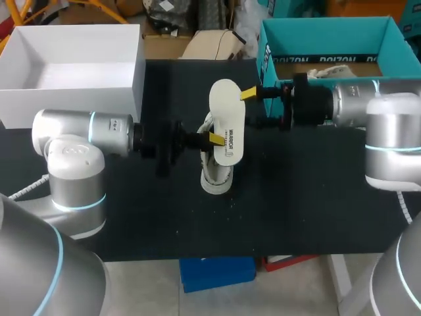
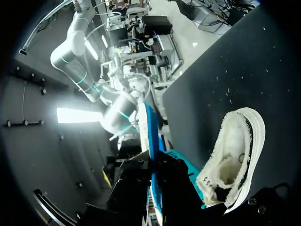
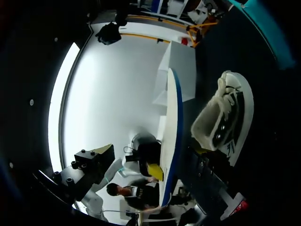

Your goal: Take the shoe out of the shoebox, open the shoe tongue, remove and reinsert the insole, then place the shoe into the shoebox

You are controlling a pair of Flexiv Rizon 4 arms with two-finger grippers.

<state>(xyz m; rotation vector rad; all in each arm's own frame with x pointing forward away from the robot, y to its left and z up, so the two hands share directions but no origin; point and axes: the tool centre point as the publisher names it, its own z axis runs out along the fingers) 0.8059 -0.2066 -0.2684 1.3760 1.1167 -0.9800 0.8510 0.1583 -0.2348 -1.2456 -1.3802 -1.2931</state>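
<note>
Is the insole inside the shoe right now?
No, the insole is out of the shoe, gripped by the left gripper.

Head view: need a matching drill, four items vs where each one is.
Things:
1. insole
2. shoe
3. teal shoebox
4. white box

Places:
A. far left corner of the table
B. resting on the black tabletop, mid-table
C. far right corner, behind the right arm
D. held off the table in the left claw

Pairs: 1-D, 2-B, 3-C, 4-A
</note>
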